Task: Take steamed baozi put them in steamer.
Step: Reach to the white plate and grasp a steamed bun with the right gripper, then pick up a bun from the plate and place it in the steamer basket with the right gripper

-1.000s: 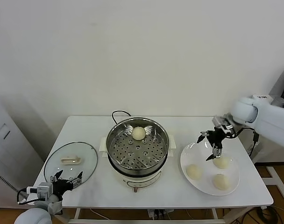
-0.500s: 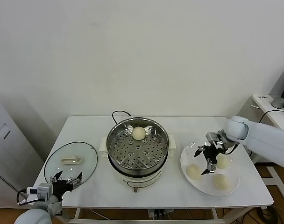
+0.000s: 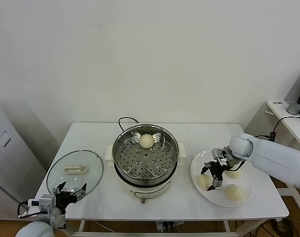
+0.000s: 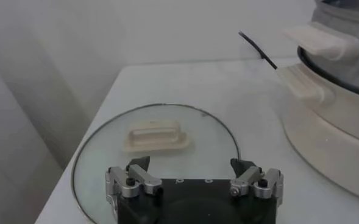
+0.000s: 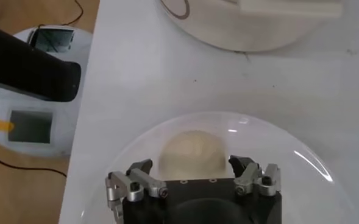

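The steel steamer (image 3: 145,159) stands mid-table with one baozi (image 3: 146,140) on its perforated tray at the back. Three baozi lie on the white plate (image 3: 245,196) at the right: one at the near left (image 3: 203,181), one at the back (image 3: 234,173) and one at the front (image 3: 234,192). My right gripper (image 3: 209,176) is open and straddles the near-left bun, low over the plate. In the right wrist view that bun (image 5: 191,154) sits between the open fingers (image 5: 138,178). My left gripper (image 3: 69,191) is open and parked at the table's front left corner.
A round glass lid (image 3: 74,171) with a cream handle lies flat at the table's left; it also shows in the left wrist view (image 4: 155,146). A black power cord (image 3: 125,120) runs behind the steamer. A side desk (image 3: 288,113) stands at the far right.
My right gripper has moved left and down from over the back bun to around the near-left bun on the plate. The left arm has not moved.
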`<state>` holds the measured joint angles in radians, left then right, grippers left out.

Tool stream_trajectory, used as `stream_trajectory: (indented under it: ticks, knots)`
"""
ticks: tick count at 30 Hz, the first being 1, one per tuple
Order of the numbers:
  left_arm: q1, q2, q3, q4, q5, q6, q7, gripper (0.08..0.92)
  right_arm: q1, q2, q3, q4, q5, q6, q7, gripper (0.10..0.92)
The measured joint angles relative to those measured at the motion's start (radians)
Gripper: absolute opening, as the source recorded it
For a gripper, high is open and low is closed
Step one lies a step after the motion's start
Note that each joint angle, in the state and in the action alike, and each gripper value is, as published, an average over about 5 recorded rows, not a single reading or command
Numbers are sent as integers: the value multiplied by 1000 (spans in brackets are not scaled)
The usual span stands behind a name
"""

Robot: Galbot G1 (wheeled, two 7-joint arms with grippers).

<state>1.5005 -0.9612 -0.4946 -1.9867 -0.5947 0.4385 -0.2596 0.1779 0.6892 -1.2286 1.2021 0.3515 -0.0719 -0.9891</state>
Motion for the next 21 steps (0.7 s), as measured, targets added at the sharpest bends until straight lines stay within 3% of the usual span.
stream_trajectory:
  ticks: [5, 8, 21]
  knots:
    - [3, -5, -2, -5, 3, 1, 0, 823, -9, -1, 15, -1, -7, -2, -5, 473]
    - [5, -7, -3, -7, 5, 2, 0, 823, -11, -5, 20, 4, -7, -2, -8, 439]
    - [4, 0, -5, -4, 6, 5, -3, 823, 243, -47, -132, 93, 72, -9, -45, 433]
